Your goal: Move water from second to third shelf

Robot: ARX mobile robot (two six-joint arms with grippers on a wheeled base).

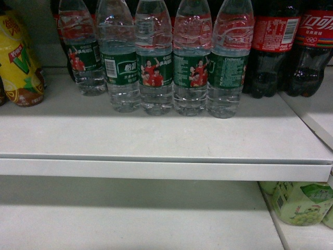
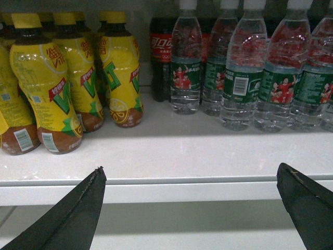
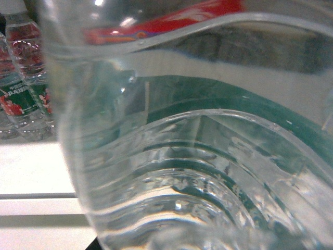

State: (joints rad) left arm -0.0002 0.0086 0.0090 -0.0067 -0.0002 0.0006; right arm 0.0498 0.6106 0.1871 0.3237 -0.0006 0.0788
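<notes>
Water bottle: fills right wrist view at very close range, clear ribbed wall, green label band; right gripper's own state cannot be told, fingers unseen. Left gripper: released, two dark fingers wide apart, level with shelf edge, holding nothing. Shelf, white: row of five water bottles, upright, side by side. Cola bottles: right of row. Yellow drink bottles: left of row. Lower shelf: pale green pack, right side.
</notes>
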